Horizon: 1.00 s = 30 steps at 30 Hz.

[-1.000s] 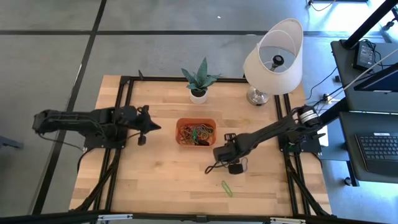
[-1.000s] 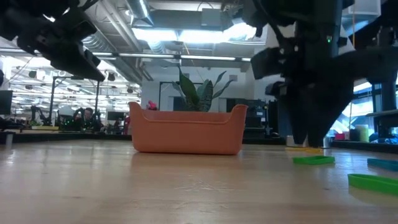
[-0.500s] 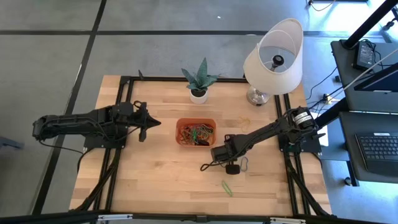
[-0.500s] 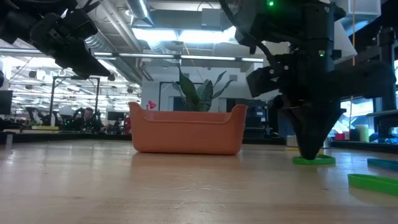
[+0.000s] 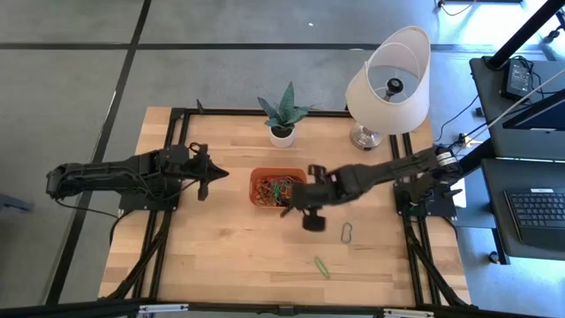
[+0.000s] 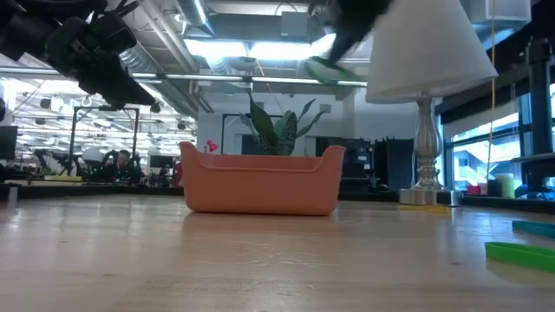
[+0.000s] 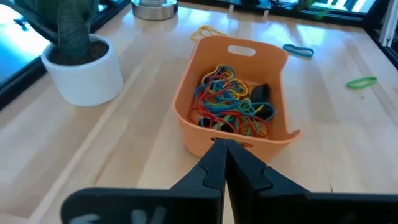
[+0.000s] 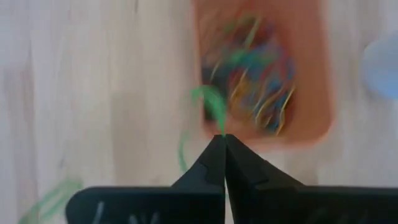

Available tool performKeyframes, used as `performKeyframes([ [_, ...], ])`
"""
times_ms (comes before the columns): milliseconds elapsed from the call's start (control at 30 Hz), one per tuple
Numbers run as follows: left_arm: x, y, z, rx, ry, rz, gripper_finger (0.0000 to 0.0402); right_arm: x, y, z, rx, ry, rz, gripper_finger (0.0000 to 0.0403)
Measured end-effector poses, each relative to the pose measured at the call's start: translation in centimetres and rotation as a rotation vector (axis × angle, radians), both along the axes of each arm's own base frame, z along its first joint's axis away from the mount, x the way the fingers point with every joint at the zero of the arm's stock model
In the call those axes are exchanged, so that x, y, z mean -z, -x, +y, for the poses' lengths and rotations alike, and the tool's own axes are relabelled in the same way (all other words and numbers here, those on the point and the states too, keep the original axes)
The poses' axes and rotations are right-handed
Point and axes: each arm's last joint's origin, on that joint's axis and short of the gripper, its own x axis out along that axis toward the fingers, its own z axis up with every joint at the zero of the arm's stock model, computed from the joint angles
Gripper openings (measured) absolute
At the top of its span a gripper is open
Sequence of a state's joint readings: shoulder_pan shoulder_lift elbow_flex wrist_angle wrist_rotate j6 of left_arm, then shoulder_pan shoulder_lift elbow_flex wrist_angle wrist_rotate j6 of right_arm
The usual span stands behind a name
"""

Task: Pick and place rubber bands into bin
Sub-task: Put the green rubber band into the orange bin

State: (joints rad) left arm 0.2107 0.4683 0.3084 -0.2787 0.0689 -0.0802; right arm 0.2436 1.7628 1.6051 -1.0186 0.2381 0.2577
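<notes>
Over the table [image 5: 221,256], right tool [image 8: 222,138] pinches a green band [image 8: 211,102] dangling toward the bin [image 5: 300,174].

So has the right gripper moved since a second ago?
Yes. In the high view the right gripper has swung from the bare table toward the bin, now at its near right corner, shut on a green rubber band.

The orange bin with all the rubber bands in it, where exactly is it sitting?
In the high view the orange bin sits mid-table, just in front of the potted plant, between the left gripper and right gripper.
</notes>
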Motion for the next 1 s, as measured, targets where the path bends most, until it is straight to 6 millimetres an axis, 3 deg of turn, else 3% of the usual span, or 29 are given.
performKeyframes([
  [167, -0.6, 0.1, -0.1, 0.064, -0.100, -0.056, 0.0002, -1.5, -2.8, -2.8, 0.027, 0.018, -0.156, 0.0001],
  [300, -0.9, 0.6, -0.3, 0.104, -0.145, -0.119, 0.0002, 0.5, -4.8, -5.1, 0.090, 0.023, -0.159, 0.0001],
  [467, 0.8, 1.2, -0.5, 0.078, -0.078, -0.247, 0.0002, 2.7, -5.9, -7.3, 0.181, -0.028, -0.110, 0.0001],
  [700, 2.7, 2.0, -0.9, 0.111, -0.065, -0.372, 0.0002, 4.3, -7.3, -8.0, 0.197, -0.100, -0.132, 0.0000],
  [1000, 3.3, 2.4, -1.6, 0.120, -0.096, -0.469, 0.0001, 5.9, -8.9, -7.9, 0.147, -0.133, -0.172, 0.0000],
])
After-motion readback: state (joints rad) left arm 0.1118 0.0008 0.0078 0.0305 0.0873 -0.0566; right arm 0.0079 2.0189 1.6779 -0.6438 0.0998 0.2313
